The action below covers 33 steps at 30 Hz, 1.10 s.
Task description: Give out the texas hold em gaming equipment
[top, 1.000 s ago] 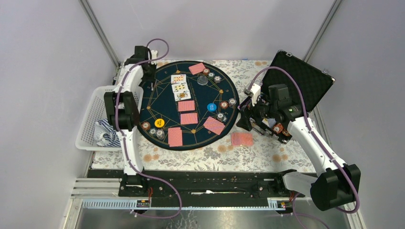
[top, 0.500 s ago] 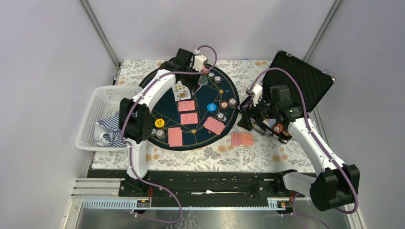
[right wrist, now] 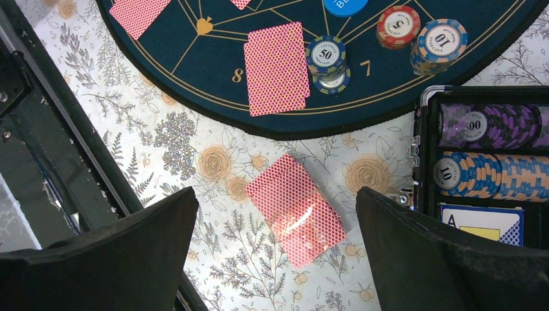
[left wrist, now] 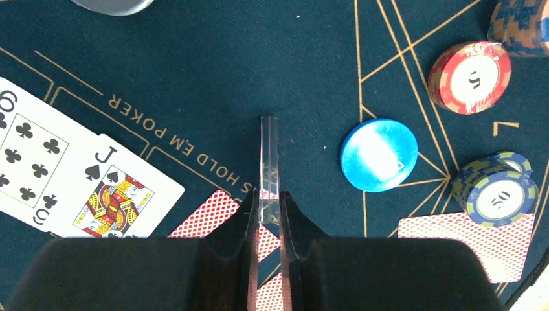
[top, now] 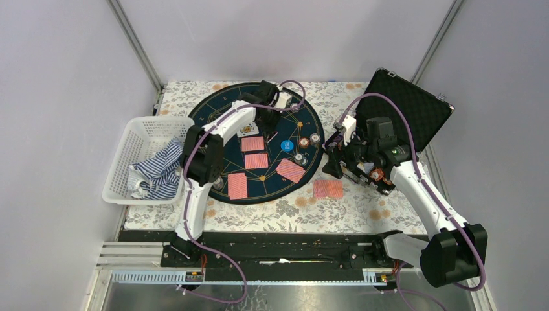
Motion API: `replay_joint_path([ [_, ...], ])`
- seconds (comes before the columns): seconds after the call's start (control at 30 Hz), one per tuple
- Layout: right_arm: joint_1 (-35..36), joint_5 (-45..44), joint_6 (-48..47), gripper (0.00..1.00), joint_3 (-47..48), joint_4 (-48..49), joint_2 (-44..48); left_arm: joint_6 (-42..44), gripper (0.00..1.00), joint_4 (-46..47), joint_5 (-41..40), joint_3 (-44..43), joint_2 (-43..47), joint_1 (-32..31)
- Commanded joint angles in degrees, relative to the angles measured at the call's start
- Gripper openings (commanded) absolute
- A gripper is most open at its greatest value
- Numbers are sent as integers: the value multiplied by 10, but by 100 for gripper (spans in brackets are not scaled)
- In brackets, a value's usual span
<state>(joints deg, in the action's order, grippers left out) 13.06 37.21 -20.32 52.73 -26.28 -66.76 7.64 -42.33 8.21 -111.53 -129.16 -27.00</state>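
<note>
Just off the mat rim, deck on cloth between spread right fingers

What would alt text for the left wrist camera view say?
The left hand pinches a thin clear piece edge-on over a dark-blue poker mat. Around it lie a blue button, striped chips, a face-up jack of spades and red-backed cards.

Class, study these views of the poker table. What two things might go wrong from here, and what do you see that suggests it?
1. The left gripper pinches a thin clear piece by one end above the mat; it may twist loose and knock the blue button.
2. The right gripper hangs open over a fanned stack of red-backed cards on the flowered cloth; closing may scatter them.
</note>
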Motion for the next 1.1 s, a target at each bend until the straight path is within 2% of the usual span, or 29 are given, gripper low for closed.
replay_joint_path([
  [0.0, -4, 15, -3, 100, -1, 12, 12, -10, 7, 41, -29, -16, 5, -5],
  [0.2, -5, 15, -3, 100, -1, 11, 12, -9, 14, 45, -36, -12, -5, -8],
  [0.37, -5, 15, -4, 100, -2, 11, 12, -7, 27, 46, -29, -5, -9, -8],
  [0.57, -6, 17, -3, 100, -1, 12, 11, -7, 36, 49, -28, -3, -12, -7],
  [0.73, -6, 22, 1, 100, 2, 11, 11, -15, 65, 47, -23, -4, 10, -7],
  [0.83, -6, 27, 4, 100, 6, 9, 11, -17, 96, 36, -26, -13, 37, -7],
  [0.87, -6, 28, 5, 100, 9, 8, 10, -16, 98, 30, -27, -20, 46, -7],
  [1.07, -8, 21, 12, 100, 52, -7, 5, -21, 99, -40, 4, -79, 106, 19],
])
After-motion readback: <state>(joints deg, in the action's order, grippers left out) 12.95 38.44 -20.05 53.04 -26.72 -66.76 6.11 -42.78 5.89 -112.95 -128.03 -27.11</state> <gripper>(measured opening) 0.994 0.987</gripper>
